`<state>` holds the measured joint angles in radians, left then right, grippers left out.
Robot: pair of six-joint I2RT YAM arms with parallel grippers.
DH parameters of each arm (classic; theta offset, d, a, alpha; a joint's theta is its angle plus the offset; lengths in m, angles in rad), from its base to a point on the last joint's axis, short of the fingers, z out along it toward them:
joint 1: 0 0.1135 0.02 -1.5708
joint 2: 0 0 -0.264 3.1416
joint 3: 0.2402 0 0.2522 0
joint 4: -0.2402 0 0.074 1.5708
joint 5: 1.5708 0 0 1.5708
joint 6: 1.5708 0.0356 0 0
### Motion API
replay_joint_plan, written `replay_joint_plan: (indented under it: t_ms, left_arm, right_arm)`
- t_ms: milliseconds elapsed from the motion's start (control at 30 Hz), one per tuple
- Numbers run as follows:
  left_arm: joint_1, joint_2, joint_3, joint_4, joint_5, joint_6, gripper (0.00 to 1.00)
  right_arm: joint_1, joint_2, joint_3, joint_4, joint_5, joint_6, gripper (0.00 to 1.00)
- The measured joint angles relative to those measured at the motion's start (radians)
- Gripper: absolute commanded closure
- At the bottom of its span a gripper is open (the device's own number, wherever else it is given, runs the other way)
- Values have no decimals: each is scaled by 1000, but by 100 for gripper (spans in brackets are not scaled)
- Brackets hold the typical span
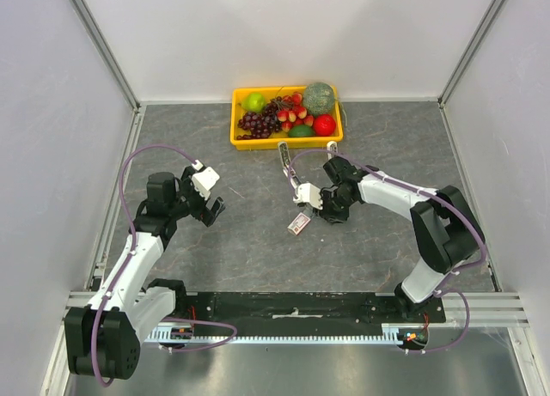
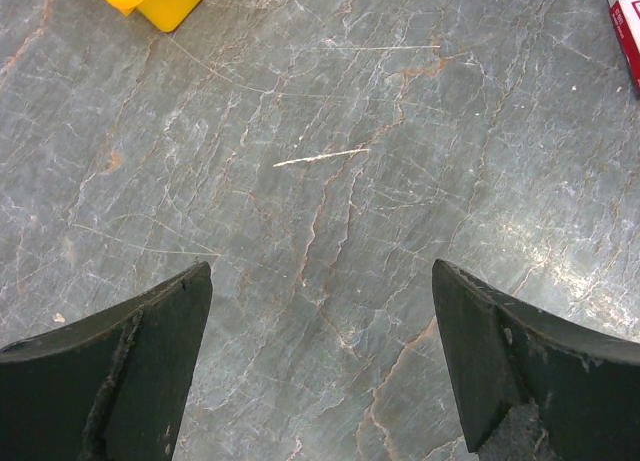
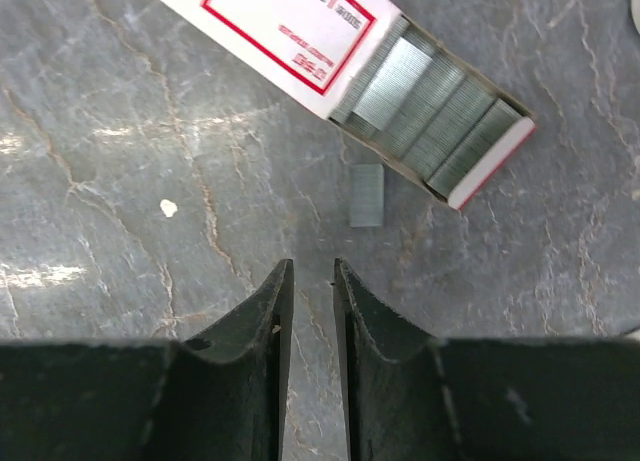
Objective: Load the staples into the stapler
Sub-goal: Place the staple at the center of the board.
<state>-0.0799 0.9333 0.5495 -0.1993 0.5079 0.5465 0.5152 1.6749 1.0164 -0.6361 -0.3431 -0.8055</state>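
As right wrist sees | staples box axis diagonal | open end lower-right

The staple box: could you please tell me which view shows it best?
The right wrist view: the staple box fills the top, slid open with staple strips showing. The top external view shows it small; the left wrist view catches only a corner.

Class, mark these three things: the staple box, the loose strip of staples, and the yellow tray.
staple box [image 3: 290, 26]: right wrist view, on its white printed sleeve.
loose strip of staples [image 3: 367, 194]: right wrist view, middle of the strip.
yellow tray [image 1: 249, 142]: top external view, on its front wall.
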Motion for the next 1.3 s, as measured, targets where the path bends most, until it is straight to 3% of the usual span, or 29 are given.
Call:
replay_joint_plan:
  t_ms: [367, 1300]
  left_arm:
    - [0, 0, 0, 0, 0, 0, 4]
    - [0, 0, -8, 14, 0, 0, 4]
  right_arm:
    - [12, -10, -19, 30, -49, -78, 72]
    - [51, 10, -18, 72, -43, -85, 77]
